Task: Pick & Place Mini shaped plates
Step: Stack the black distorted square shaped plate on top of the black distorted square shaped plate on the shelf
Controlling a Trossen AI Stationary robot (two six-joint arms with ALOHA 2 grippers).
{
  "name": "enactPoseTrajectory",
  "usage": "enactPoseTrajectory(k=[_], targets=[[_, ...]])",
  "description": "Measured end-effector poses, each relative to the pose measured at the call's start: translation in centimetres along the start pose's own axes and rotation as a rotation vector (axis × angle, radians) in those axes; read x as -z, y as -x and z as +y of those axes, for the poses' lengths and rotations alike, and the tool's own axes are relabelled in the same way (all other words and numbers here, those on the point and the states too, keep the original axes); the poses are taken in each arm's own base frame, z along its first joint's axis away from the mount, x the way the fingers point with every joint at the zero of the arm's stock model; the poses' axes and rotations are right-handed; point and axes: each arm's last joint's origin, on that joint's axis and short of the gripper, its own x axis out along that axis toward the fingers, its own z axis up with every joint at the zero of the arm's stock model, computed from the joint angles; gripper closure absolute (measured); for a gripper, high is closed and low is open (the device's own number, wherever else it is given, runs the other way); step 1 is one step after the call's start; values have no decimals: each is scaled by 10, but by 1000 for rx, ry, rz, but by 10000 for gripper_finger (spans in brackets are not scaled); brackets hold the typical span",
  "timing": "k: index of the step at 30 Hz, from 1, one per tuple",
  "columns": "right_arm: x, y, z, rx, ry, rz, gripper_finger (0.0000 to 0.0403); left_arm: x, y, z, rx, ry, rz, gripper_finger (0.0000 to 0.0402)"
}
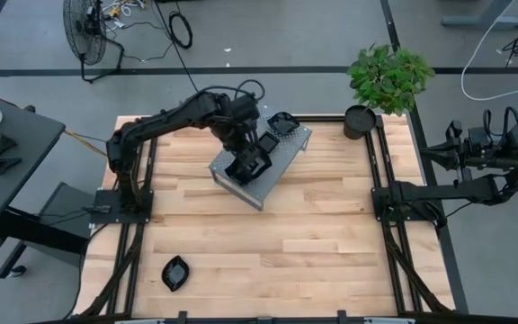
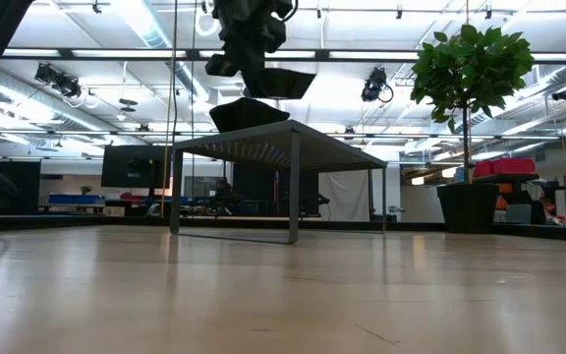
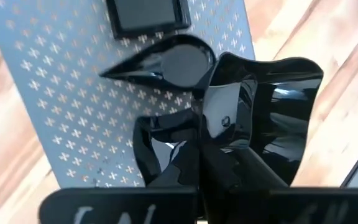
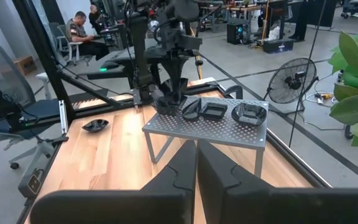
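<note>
Your left gripper point(image 3: 210, 155) clamped a wavy black dish point(image 3: 266, 118) above the perforated metal stand point(image 1: 281, 157). Your right gripper point(image 4: 196, 163) sat closed and empty beside the worktop point(image 1: 286, 243).

My left arm reaches from the left edge toward upper centre of the overhead frame, wrist bent down, left gripper point(image 1: 246, 167) clamped tight. My right arm lies folded at the right edge, right gripper point(image 4: 196, 163) closed

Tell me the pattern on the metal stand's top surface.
The grey metal stand is perforated with rows of small cross-shaped cutouts, clearest in the left wrist view.
</note>
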Motion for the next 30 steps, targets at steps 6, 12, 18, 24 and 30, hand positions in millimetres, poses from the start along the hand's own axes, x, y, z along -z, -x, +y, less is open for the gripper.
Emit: enactPoseTrajectory(k=[6, 12, 18, 24, 30], targets=[[0, 0, 0, 0, 0, 0, 383, 4, -11, 5, 13, 41, 55, 399], [0, 0, 0, 0, 0, 0, 383, 12, 1, 9, 20, 73, 24, 399], [0, 0, 0, 0, 0, 0, 383, 24, 9, 17, 33, 133, -19, 399], [0, 0, 0, 0, 0, 0, 383, 33, -3, 21, 48, 195, -26, 399], [0, 0, 0, 0, 0, 0, 383, 37, -15, 24, 57, 229, -11, 399]])
